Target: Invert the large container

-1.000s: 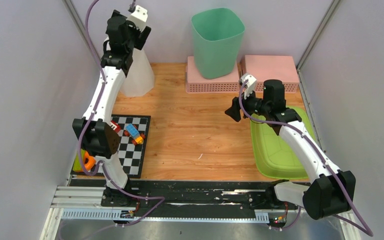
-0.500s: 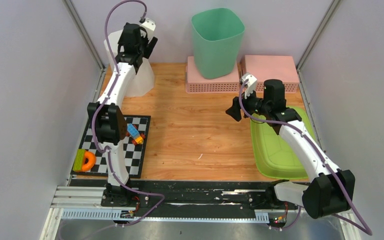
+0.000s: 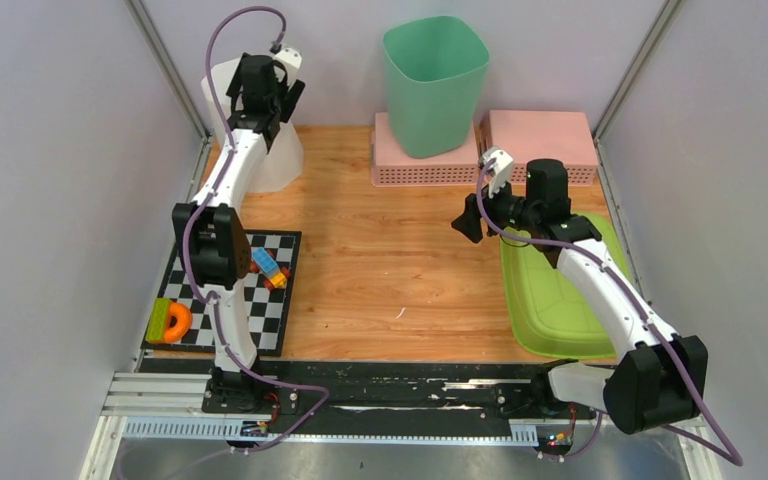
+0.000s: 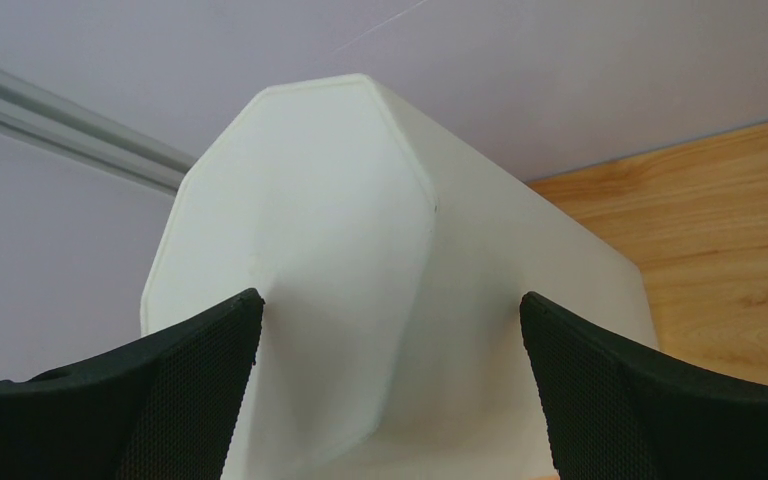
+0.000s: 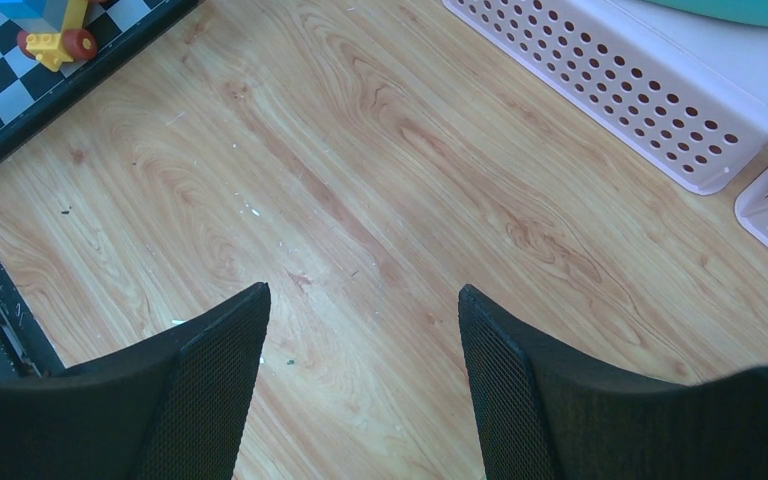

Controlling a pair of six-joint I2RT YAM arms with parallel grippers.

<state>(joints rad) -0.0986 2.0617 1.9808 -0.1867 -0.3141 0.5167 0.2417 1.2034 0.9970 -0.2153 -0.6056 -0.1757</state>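
The large white container stands at the table's back left corner, narrow octagonal end up. In the left wrist view it fills the middle, wider toward the table. My left gripper pushes against its upper end, open; its fingers sit against it on either side of one top edge with nothing held, gripper. My right gripper is open and empty above the bare wood at mid-table, also in the right wrist view.
A teal bin stands on a pink perforated basket, with a second pink basket beside it. A green tray lies under the right arm. A checkerboard mat at front left holds small toys and an orange ring.
My left arm has straightened toward the back corner and its wrist has come down over the white container's top. The right arm has not moved.
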